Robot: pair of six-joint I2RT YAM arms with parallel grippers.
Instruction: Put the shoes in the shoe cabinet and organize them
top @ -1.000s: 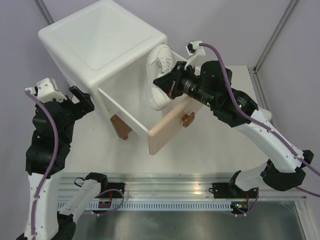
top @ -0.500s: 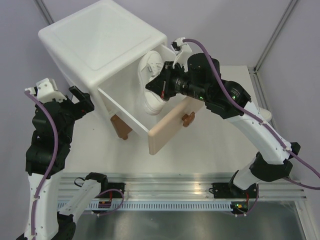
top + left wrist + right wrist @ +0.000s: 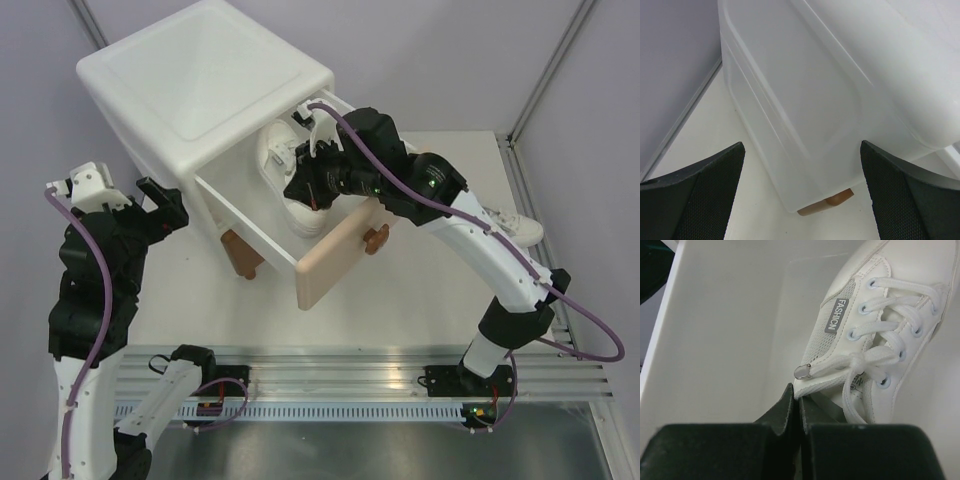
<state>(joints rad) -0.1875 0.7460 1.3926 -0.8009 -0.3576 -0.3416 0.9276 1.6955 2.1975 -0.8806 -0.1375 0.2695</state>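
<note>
The shoe cabinet [image 3: 200, 80] stands at the far left corner of the bench [image 3: 420, 290], its beige drawer [image 3: 335, 255] pulled out. The right end effector [image 3: 799, 401] reaches into it, pinching the collar of a white sneaker [image 3: 880, 335]. The left end effector [image 3: 802, 145] hangs spread beside the cabinet's side wall. A second white sneaker [image 3: 515, 228] lies at the right edge

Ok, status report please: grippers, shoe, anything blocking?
Right gripper shut on white sneaker, inside open upper drawer. Left gripper open, empty, beside shoe cabinet. No obstruction seen.
</note>
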